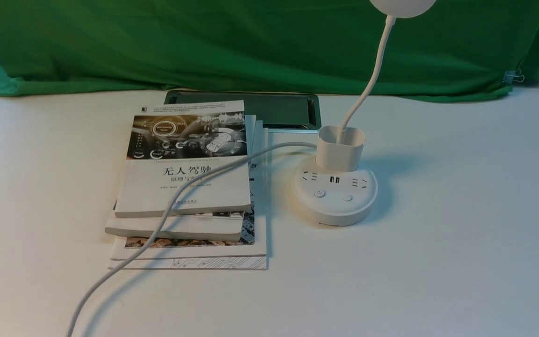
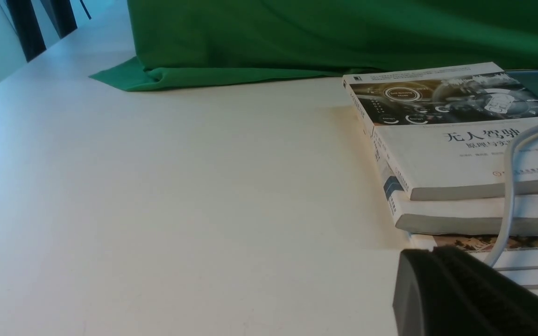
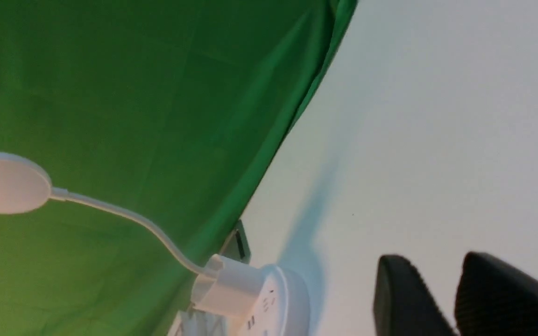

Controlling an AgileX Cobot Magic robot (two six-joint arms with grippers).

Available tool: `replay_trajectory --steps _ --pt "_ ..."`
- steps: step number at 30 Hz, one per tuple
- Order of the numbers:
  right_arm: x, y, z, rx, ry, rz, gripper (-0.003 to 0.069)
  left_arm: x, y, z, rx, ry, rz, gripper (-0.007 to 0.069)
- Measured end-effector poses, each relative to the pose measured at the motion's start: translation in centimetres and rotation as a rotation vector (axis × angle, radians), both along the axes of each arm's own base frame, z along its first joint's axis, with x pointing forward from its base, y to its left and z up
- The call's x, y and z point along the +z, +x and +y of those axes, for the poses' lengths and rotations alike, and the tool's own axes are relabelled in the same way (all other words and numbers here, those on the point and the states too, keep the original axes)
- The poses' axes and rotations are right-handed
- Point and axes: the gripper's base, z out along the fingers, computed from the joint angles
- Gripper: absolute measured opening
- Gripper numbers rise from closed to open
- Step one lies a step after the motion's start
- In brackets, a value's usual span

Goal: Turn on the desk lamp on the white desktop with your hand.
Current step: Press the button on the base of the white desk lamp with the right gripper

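Note:
The white desk lamp stands on the white desktop [image 1: 461, 243], right of centre. Its round puck base [image 1: 335, 206] has sockets and two buttons [image 1: 319, 193]. The cup holder [image 1: 340, 147], gooseneck and round head [image 1: 403, 5] rise behind them. The lamp head looks unlit. The lamp base [image 3: 280, 303] also shows in the right wrist view. My right gripper [image 3: 437, 259] hovers over bare desktop, apart from the lamp, with a small gap between its fingertips and nothing in it. My left gripper [image 2: 430, 252] is shut and empty, raised over the desktop, off to the front left of the book stack.
A stack of books [image 1: 185, 182] lies left of the lamp, and the lamp's white cable [image 1: 157, 229] runs across it to the front edge. A dark inset panel [image 1: 274, 110] sits behind the books. The green cloth [image 1: 251, 42] covers the back.

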Motion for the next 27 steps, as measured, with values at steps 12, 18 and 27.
replay_trajectory --steps 12,18,27 --pt "12.3 1.3 0.1 0.097 -0.788 -0.031 0.0032 0.0 0.0 0.0 0.000 0.000 0.000 0.0021" --pt "21.9 6.7 1.2 0.412 -1.125 0.149 0.0029 0.0 0.0 0.0 0.000 0.002 0.000 0.0021" --pt "19.8 16.4 6.0 0.876 -1.256 0.381 0.0029 0.0 0.0 0.0 0.000 0.003 -0.001 0.0021"
